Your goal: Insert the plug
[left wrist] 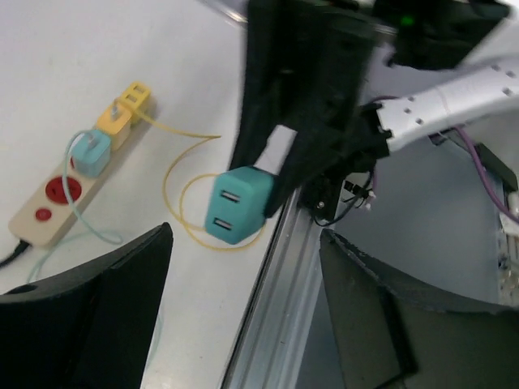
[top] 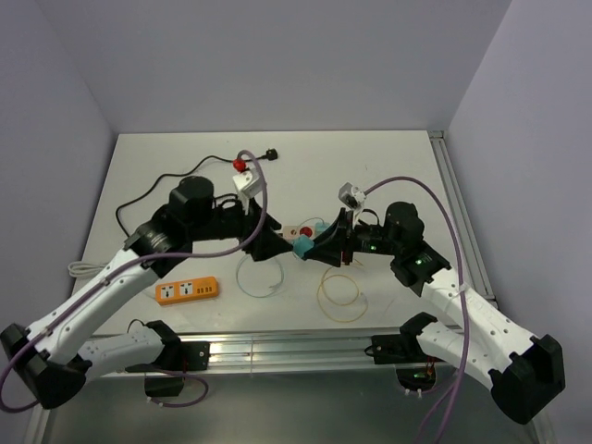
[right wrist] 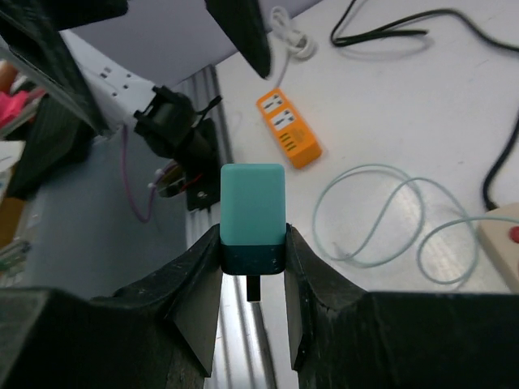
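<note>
White table [top: 388, 166]; teal plug [right wrist: 252, 203] clamped inside right pincer [right wrist: 252, 253]; left pincer [left wrist: 243, 243] spread wide.

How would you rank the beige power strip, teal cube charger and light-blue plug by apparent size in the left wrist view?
Beige power strip
Teal cube charger, nearer the camera
Light-blue plug

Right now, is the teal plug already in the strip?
No, the right end effector grips the plug, which is well apart from the strip.
</note>
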